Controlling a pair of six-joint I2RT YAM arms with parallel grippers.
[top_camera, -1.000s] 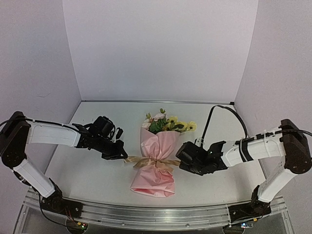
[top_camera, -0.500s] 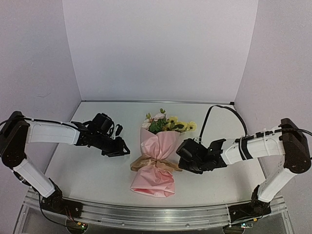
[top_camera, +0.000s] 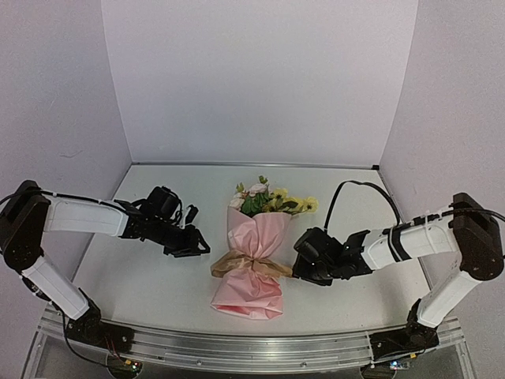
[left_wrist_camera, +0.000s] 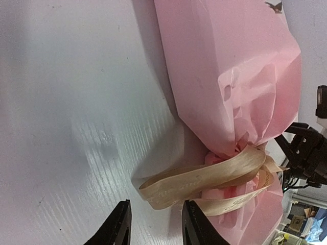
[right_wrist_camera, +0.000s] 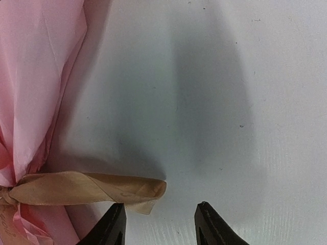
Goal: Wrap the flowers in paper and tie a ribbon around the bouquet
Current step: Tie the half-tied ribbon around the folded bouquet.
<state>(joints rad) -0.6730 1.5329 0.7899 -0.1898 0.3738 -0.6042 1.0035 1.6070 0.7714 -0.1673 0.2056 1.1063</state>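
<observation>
While bouquet lies on white tbl | walls lilac, maybe board | L claw, R claw apart, empty

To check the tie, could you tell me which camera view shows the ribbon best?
The left wrist view: the ribbon is close, its loops and cinch around the pink paper plain. The right wrist view shows only one tail; the top view shows it small, at the bouquet's waist.

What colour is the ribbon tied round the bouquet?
The ribbon is tan-beige with a satin sheen; the left wrist view shows it best.
</observation>
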